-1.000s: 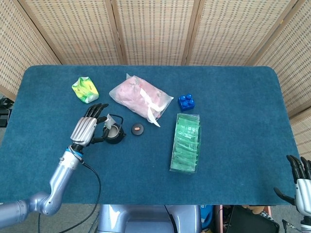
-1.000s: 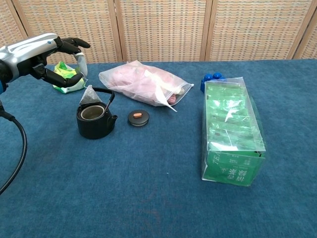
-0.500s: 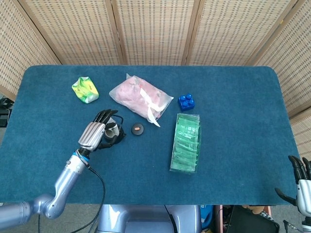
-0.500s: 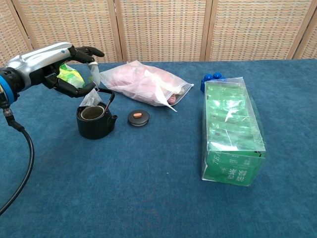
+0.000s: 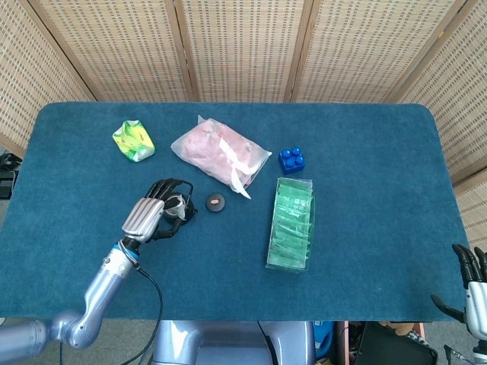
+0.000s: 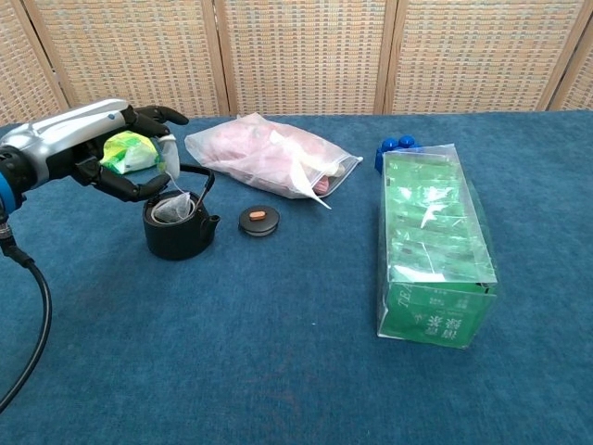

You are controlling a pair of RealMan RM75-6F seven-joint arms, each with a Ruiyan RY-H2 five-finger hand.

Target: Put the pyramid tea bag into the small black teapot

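The small black teapot [image 6: 178, 228] stands lidless on the blue table, left of centre. The pyramid tea bag [image 6: 173, 208] sits in its mouth, partly sunk inside. My left hand [image 6: 100, 156] hovers just above and left of the pot and pinches the bag's tag [image 6: 170, 156] between thumb and finger. In the head view my left hand [image 5: 149, 215] covers most of the teapot [image 5: 180, 207]. The pot's lid [image 6: 258, 220] lies on the cloth right of the pot. My right hand [image 5: 472, 290] hangs off the table's near right corner, fingers apart, holding nothing.
A green packet [image 5: 134, 141] lies at the back left. A pink plastic bag [image 6: 267, 158] is behind the lid. A blue brick [image 5: 292, 159] and a clear box of green tea sachets [image 6: 433, 243] sit to the right.
My left hand has moved right and down over the teapot. The tea bag has gone from the pot's rim by the handle down into its mouth.
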